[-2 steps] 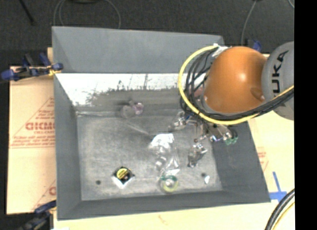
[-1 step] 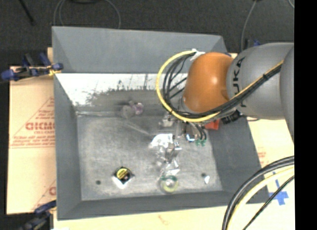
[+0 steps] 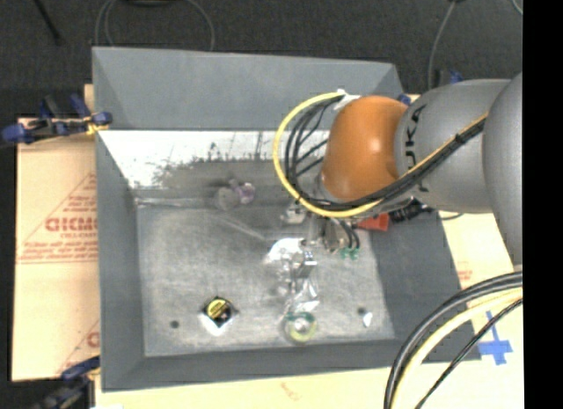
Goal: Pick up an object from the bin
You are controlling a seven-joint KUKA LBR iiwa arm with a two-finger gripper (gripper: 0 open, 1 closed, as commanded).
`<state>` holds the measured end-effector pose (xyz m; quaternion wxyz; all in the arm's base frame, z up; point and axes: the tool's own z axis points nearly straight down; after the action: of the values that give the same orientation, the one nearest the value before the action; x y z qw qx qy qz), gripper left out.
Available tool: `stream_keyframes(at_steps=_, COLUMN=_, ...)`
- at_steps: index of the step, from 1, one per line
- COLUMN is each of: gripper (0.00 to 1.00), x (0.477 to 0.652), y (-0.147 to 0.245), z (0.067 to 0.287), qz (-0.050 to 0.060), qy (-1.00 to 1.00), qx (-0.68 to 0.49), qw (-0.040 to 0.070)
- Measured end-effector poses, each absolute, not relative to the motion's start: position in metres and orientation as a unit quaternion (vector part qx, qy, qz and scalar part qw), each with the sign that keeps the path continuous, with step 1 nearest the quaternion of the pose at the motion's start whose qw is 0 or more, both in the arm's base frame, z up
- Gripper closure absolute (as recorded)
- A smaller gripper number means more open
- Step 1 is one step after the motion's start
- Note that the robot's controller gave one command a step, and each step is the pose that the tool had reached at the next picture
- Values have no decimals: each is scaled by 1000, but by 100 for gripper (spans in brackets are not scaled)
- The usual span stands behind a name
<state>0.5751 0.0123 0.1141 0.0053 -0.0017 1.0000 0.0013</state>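
My gripper [image 3: 318, 235] is low in the middle right of the bin, mostly hidden beneath the arm's orange cover. Directly below and to its left lies a clear, shiny crinkled object [image 3: 288, 262], close to or touching the gripper. A small green thing [image 3: 351, 253] shows beside the gripper on its right. A round clear thing with a greenish rim [image 3: 300, 327] rests near the front wall, below the crinkled object.
A small yellow and black object [image 3: 216, 310] lies at the front left. At the back wall sits a clear purplish thing [image 3: 236, 193]. A red thing [image 3: 378, 222] peeks out under the arm on the right, and a tiny white bit [image 3: 366, 317] lies at the front right.
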Motion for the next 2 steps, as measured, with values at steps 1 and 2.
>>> stream_keyframes(at_steps=1, gripper=0, x=576, y=13, z=111, qz=2, qy=1000, qx=-16, qw=4)
stream_keyframes(at_steps=2, gripper=0, x=576, y=13, z=111, qz=2, qy=1000, qx=-10, qw=4)
